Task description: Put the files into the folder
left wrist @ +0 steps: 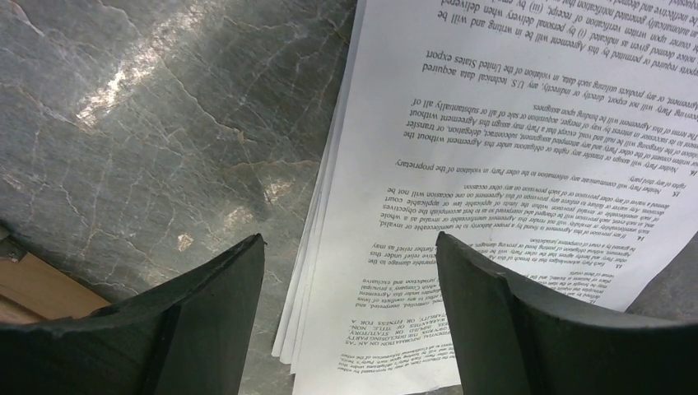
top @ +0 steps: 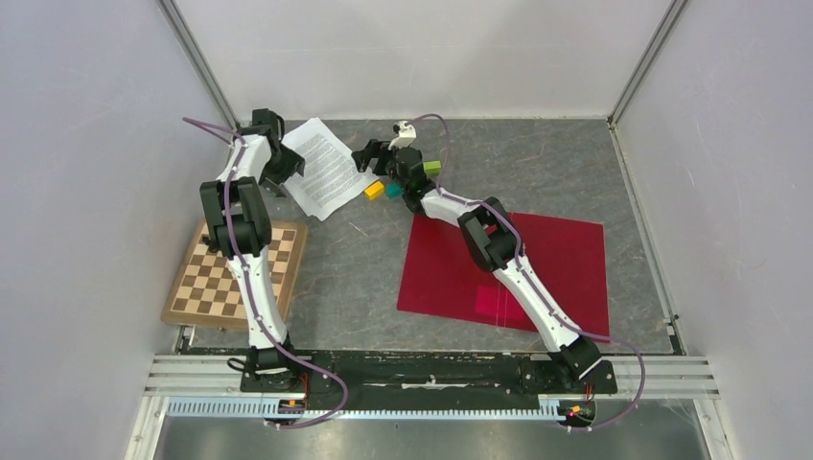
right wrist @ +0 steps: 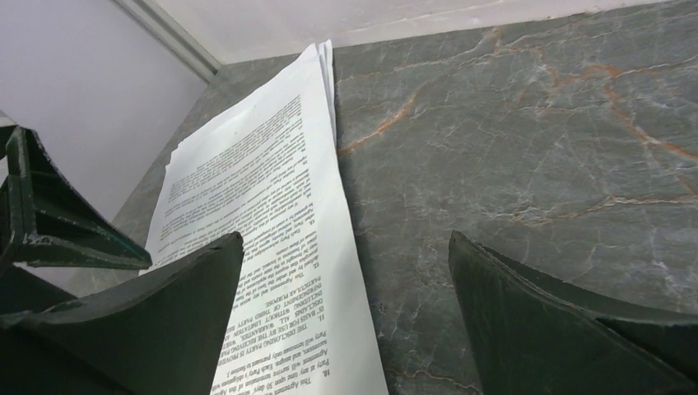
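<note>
The files (top: 321, 168) are a thin fanned stack of printed white sheets lying flat on the grey table at the back left. My left gripper (top: 288, 163) hovers over their left edge. In the left wrist view it (left wrist: 350, 239) is open, its fingers straddling the near corner of the files (left wrist: 461, 164) with nothing gripped. My right gripper (top: 369, 158) is at the stack's right edge. It (right wrist: 346, 234) is open too, with the edge of the files (right wrist: 272, 189) between its fingers. The red folder (top: 566, 259) lies flat and open at the right, partly under the right arm.
A wooden chessboard (top: 235, 273) lies at the left under the left arm, and its corner (left wrist: 41, 288) shows beside the left finger. Yellow (top: 374, 190), teal (top: 393, 190) and green (top: 432, 168) blocks sit by the right wrist. Enclosure walls stand close on all sides.
</note>
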